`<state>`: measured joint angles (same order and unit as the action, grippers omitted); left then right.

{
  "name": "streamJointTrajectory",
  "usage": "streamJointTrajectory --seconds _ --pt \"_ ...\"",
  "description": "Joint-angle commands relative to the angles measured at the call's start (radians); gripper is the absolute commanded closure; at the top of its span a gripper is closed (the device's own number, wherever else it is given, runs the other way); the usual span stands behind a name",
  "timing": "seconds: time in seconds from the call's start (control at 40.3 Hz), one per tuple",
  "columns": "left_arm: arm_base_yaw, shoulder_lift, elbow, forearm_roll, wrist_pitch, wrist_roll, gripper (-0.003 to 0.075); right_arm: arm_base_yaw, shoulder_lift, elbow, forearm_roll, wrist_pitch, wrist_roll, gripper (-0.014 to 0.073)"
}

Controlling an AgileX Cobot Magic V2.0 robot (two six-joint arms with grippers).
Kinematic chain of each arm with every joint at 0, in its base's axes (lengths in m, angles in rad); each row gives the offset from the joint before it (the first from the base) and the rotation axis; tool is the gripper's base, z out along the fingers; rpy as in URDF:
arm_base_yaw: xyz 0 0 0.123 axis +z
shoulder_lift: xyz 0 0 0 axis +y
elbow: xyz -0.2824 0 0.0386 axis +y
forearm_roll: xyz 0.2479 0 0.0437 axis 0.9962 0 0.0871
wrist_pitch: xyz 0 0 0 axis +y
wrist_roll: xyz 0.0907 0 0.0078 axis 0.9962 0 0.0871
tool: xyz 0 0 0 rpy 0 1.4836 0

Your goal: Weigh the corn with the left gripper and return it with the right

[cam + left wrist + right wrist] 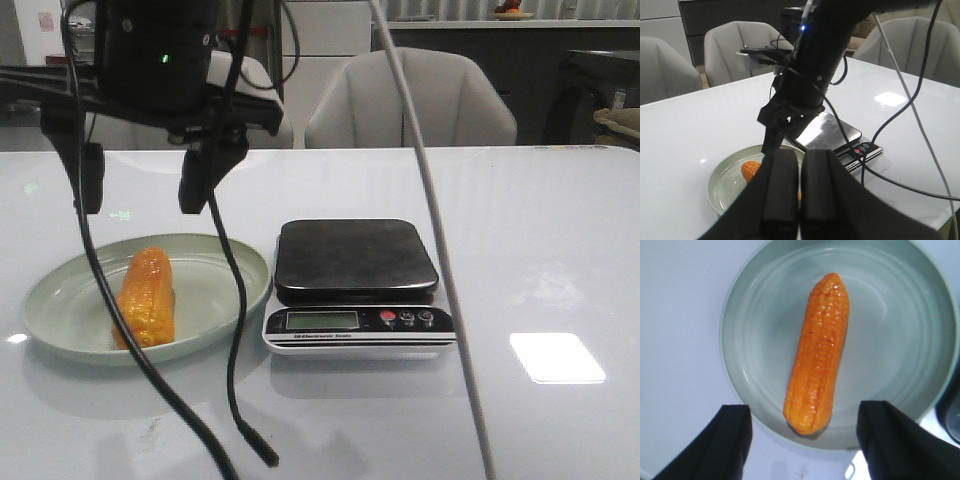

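Note:
The orange-yellow corn [145, 298] lies on the pale green plate [215, 255] at the left of the table. My right gripper [145, 180] hangs above the plate with its jaws wide open and empty. In the right wrist view the corn [819, 352] lies lengthwise on the plate [890, 340], below the open right gripper [807, 410]. My left gripper [800, 155] is shut and empty, held back from the plate [725, 185]. From there I see the right gripper [777, 135] over the corn [750, 170]. The left gripper is out of the front view.
A black digital scale [355, 260] stands right of the plate, its platform bare; it also shows in the left wrist view [835, 132]. Black cables [230, 330] hang over the plate and table front. A grey cable [440, 250] crosses in front of the scale. Chairs stand behind the table.

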<state>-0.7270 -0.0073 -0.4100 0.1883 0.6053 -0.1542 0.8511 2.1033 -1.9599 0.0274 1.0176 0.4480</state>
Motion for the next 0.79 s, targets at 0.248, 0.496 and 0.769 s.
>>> streamJointTrajectory --seconds 0.248,0.496,0.769 --pt "-0.006 -0.015 -0.023 0.006 -0.082 0.000 0.0587 -0.079 -0.194 -0.010 0.005 0.176 -0.271 0.0043" --pt "-0.006 -0.015 -0.023 0.006 -0.082 0.000 0.0587 -0.170 -0.348 0.114 0.005 0.179 -0.342 0.0043" --pt "-0.006 -0.015 -0.023 0.006 -0.082 0.000 0.0587 -0.230 -0.608 0.408 0.005 0.028 -0.406 0.0043"
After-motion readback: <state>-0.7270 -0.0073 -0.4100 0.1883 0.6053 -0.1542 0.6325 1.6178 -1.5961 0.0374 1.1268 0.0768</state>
